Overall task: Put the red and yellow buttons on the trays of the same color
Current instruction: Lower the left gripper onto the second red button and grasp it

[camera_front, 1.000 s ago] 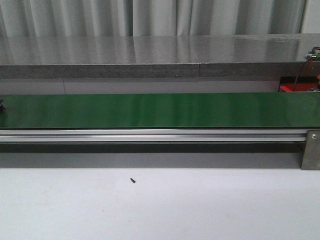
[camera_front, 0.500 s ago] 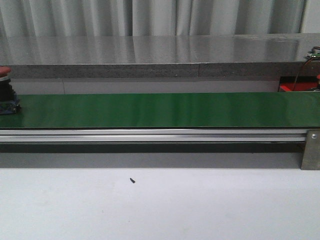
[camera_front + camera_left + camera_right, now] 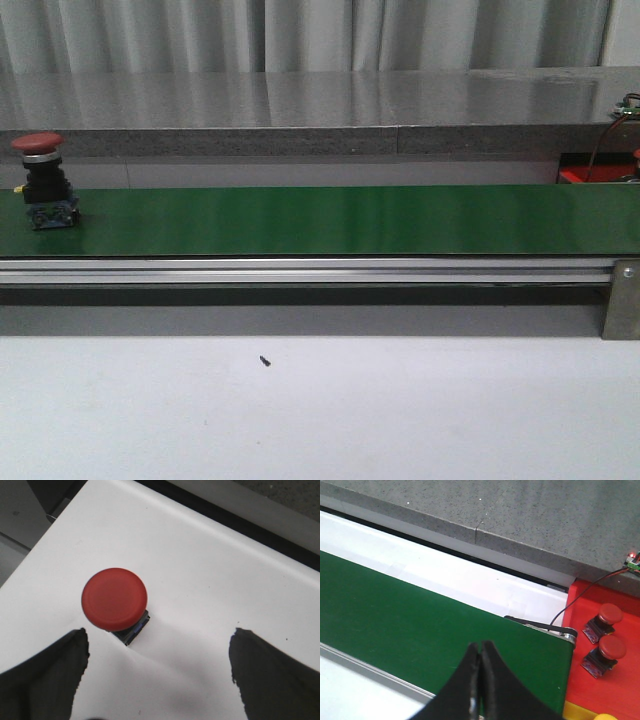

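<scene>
Well, I see one red button (image 3: 42, 180) upright at the left end of the green conveyor belt (image 3: 330, 220), with grey curtains (image 3: 300, 35) and a stone ledge (image 3: 300, 110) behind. My left gripper (image 3: 160, 675) hangs spread wide over a second red button (image 3: 114, 600) on the white desk (image 3: 210, 570). My right gripper (image 3: 480, 680) is pinched together, holding nothing, above the belt near the red tray (image 3: 615, 680).

Yellow button (image 3: 606, 716) cut by the edge; yellow tray (image 3: 597, 172) mostly hidden.
</scene>
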Controlling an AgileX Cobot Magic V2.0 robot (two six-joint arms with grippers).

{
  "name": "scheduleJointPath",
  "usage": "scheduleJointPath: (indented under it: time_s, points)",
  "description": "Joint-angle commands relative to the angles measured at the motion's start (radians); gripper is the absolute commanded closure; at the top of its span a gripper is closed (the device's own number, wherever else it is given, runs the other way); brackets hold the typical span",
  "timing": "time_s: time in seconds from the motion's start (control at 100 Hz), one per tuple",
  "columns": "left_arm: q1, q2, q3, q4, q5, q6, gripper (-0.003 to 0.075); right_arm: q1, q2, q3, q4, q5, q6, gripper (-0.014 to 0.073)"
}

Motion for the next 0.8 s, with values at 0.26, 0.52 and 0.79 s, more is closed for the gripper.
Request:
scheduleJointPath:
  time_s: [0.26,0.52,0.79]
  points:
    - [0.034,-0.058,-0.037,-0.004,-0.133,-0.004,0.0153,0.0,-0.011,-0.026,0.022,-0.049,-0.005,0.0662]
    - [0.057,-0.056,-0.037,-0.004,-0.167,-0.006,0.0153,0.0,-0.011,-0.026,0.022,-0.049,-0.005,0.0662]
    - [0.059,-0.023,-0.058,-0.002,-0.161,-0.006,0.0152,0.0,-0.011,-0.026,0.022,-0.049,-0.005,0.0662]
